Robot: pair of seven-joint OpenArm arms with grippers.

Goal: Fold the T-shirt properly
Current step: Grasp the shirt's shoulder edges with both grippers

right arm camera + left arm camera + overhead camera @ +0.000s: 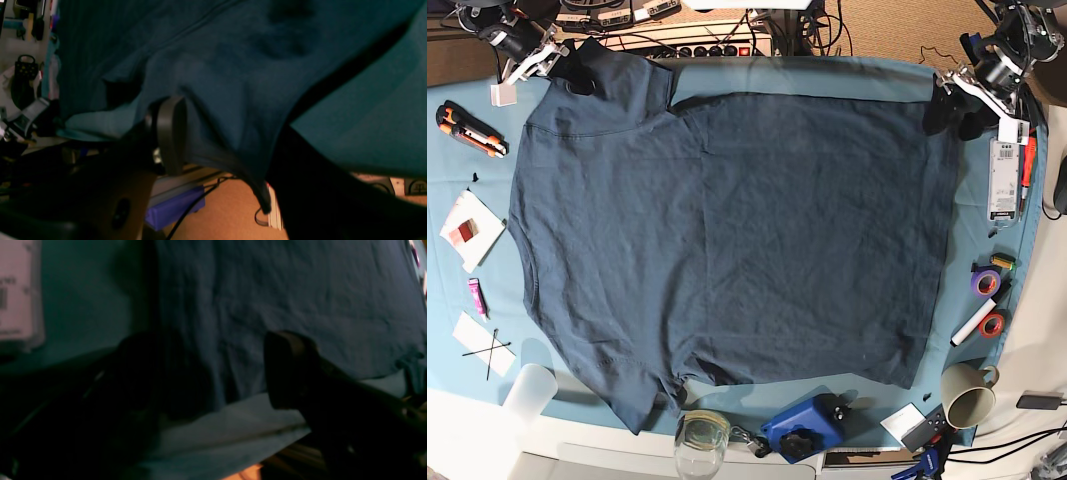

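Scattered along the teal tablecloth [827,75] edges: orange-handled cutter [470,130] at far left, white paper marked with an X [482,348], clear glass [702,442] and blue device [807,425] at the bottom, beige mug [967,397], 2 tape rolls [986,281] at right.

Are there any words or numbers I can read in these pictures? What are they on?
None can be read.
White label card by the T-shirt: dark print, too blurred.
Long white packet at the table's edge: tiny print, too small.
White paper: only a drawn "X".
The T-shirt shows no print.
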